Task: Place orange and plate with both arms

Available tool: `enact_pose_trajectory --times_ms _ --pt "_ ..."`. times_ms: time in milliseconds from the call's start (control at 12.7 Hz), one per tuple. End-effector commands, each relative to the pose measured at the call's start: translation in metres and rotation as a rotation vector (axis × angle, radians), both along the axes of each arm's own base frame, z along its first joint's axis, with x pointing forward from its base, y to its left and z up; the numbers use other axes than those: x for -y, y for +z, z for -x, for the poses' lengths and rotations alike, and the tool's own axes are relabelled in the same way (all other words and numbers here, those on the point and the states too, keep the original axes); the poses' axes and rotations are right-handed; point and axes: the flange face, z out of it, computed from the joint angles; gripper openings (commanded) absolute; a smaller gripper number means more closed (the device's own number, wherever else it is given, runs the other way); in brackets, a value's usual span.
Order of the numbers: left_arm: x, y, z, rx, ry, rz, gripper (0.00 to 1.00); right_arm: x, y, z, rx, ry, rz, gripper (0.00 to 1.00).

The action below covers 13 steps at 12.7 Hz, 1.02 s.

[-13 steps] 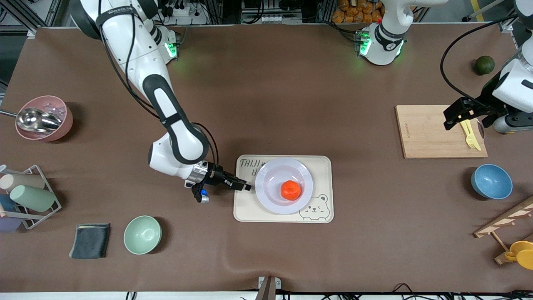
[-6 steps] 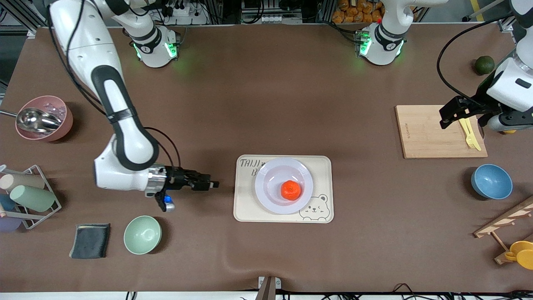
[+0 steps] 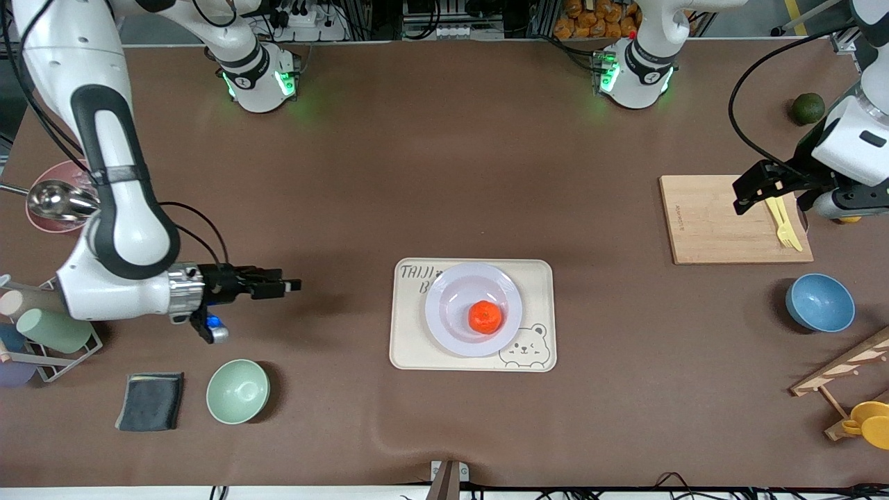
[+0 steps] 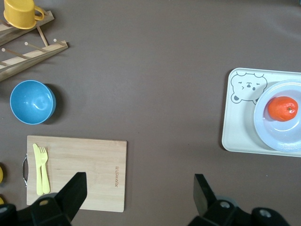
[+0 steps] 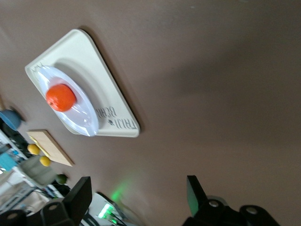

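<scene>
Apparently complete: the orange (image 3: pixel 485 317) rests in the plate (image 3: pixel 444 285) on the bear tray (image 3: pixel 410 351); right gripper (image 3: pixel 286 285), released, hovers toward its table end; left gripper (image 3: pixel 753 191), released, waits over the cutting board (image 3: pixel 708 229).

Table (image 3: pixel 444 173): matte brown covering. Tray (image 3: pixel 538 278): cream, with dark lettering and a bear face drawn in one corner. Plate (image 3: pixel 444 326): pale lavender-white, glossy. Orange (image 3: pixel 485 317): bright orange-red. Cutting board (image 3: pixel 715 222): light wood (small printed mark near one edge). Fork (image 3: pixel 783 223): yellow. Bowls: blue bowl (image 3: pixel 819 303); mint-green bowl (image 3: pixel 237 391); pink bowl (image 3: pixel 48 221) holding a silver scoop (image 3: pixel 59 199). Cloth (image 3: pixel 150 401): dark grey. Round fruit (image 3: pixel 808 108): dark green. Cup (image 3: pixel 869 421): yellow.
</scene>
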Motion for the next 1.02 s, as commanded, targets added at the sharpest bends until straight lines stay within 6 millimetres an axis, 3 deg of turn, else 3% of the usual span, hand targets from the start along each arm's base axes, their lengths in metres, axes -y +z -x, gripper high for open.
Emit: enact_pose_trajectory --times_ms 0,315,630,787,944 --pt "-0.003 0.006 0.007 -0.001 0.019 0.016 1.0 0.008 0.04 0.001 -0.001 0.092 0.075 1.0" --pt "-0.002 0.008 0.007 0.002 0.018 0.017 1.0 0.045 0.096 0.019 0.023 0.167 0.211 1.0" --pt "-0.001 0.009 0.007 0.003 0.013 0.018 1.0 0.055 0.172 0.043 0.105 0.216 0.348 1.0" --pt "-0.002 0.01 0.007 0.006 0.004 0.017 1.0 0.063 0.22 0.052 0.177 0.21 0.43 1.0" --pt "-0.003 0.012 0.007 0.009 0.011 0.017 1.0 0.056 0.242 0.064 0.193 0.245 0.503 1.0"
